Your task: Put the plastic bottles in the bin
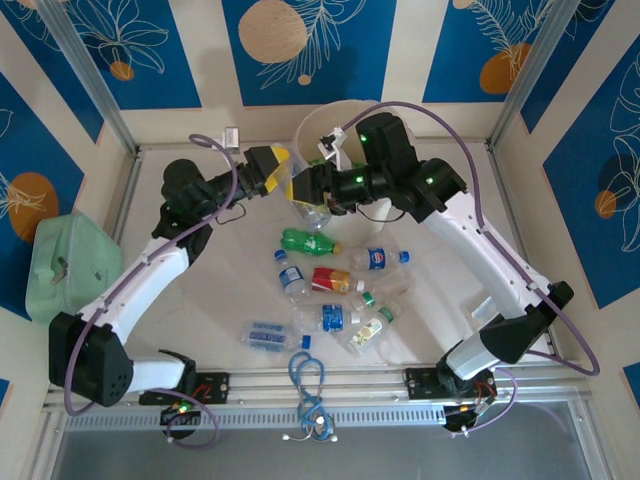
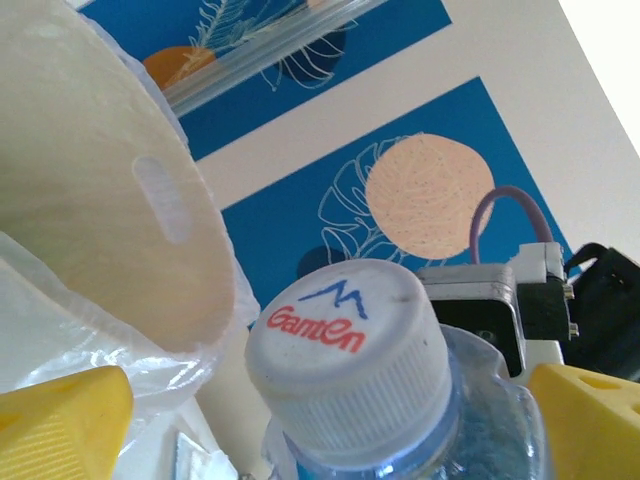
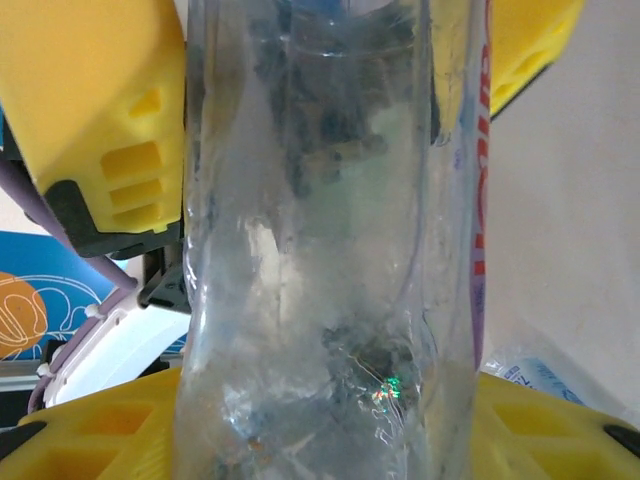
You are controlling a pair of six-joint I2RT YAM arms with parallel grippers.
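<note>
Beside the bin (image 1: pixel 318 118), the left claw (image 2: pixel 325 415) is open and the right claw (image 3: pixel 320 430) is clamping one clear bottle (image 3: pixel 320 250). You're best keeping the left claw open while the right is swinging it over the liner (image 2: pixel 60 330), avoiding a tug.

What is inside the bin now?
From above, the bin's pale inner wall shows at the left. The right arm, holding a clear bottle, covers much of the rest, but a green bottle can be seen inside.
</note>
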